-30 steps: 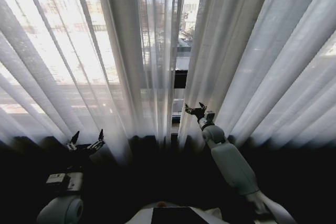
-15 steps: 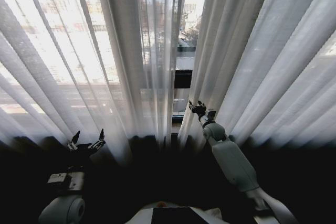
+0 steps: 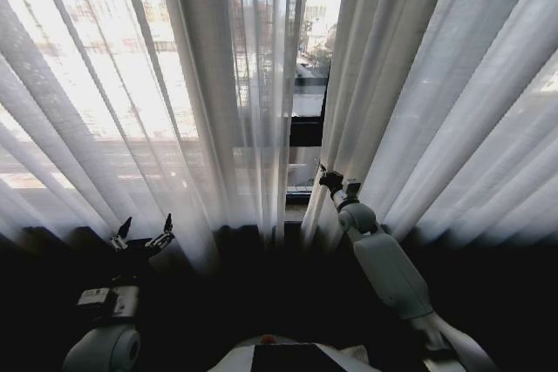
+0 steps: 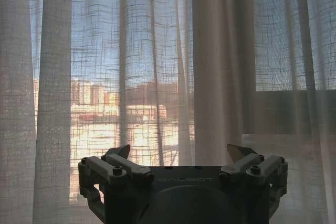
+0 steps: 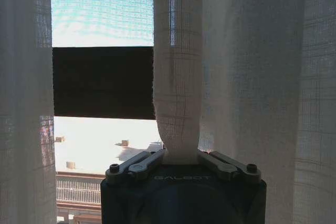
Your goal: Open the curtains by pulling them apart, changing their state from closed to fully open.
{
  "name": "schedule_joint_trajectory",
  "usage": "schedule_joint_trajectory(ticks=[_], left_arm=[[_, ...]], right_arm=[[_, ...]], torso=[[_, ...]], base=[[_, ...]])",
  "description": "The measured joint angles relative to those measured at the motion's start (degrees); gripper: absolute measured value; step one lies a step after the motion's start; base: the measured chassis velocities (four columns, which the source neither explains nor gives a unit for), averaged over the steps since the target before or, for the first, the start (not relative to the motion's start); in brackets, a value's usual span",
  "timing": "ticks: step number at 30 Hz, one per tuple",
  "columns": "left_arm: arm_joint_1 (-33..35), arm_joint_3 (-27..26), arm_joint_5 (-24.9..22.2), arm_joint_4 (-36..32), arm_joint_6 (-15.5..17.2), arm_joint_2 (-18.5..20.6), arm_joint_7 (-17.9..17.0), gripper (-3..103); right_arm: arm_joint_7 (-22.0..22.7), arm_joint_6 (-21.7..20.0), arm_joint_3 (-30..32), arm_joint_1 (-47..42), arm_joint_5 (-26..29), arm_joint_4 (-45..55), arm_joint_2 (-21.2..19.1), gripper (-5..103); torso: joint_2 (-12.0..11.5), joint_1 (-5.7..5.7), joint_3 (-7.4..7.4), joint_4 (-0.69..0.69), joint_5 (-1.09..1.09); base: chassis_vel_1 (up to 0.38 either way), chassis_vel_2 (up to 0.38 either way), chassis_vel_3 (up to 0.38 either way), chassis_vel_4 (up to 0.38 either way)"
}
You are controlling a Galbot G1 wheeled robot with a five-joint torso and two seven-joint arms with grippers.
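The curtains hang as sheer white pleated panels, a left panel (image 3: 105, 111) and a right panel (image 3: 436, 102), with a narrow gap between them. My right gripper (image 3: 328, 179) is at the inner edge of the right panel and is shut on a bunched fold of that curtain (image 5: 178, 103); in the right wrist view the right gripper (image 5: 180, 153) pinches the fold between its fingers. My left gripper (image 3: 146, 229) stands open low in front of the left panel, apart from the fabric. In the left wrist view the left gripper (image 4: 181, 155) holds nothing and faces the pleats (image 4: 152, 77).
Through the gap I see the dark window frame bar (image 3: 301, 132) and buildings outside. The floor below the curtain hems is dark. My right forearm (image 3: 388, 272) reaches up from the lower right.
My right gripper has closed on the curtain edge, and the gap between the panels has widened. The left arm has not moved.
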Motion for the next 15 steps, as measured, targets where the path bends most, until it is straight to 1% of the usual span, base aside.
schedule_joint_trajectory(ticks=[4,9,15], left_arm=[[0.01,-0.11,-0.20,0.07,-0.12,0.27,0.00,100],[0.11,-0.23,-0.73,0.19,-0.48,0.73,0.00,100],[0.36,-0.46,-1.57,0.42,-1.28,1.25,0.01,100]], right_arm=[[0.41,-0.05,-0.02,-0.32,0.00,0.73,0.04,0],[2.18,-0.57,0.15,-1.55,0.10,3.56,-0.09,0],[3.91,-3.04,1.71,-3.74,1.21,9.13,-1.23,0]], torso=[[0.00,0.00,0.00,-0.01,0.00],[0.00,0.00,0.00,0.00,0.01],[0.00,0.00,0.00,0.00,0.00]], base=[[0.000,0.000,0.000,0.000],[0.000,0.000,0.000,0.000],[0.000,0.000,0.000,0.000]])
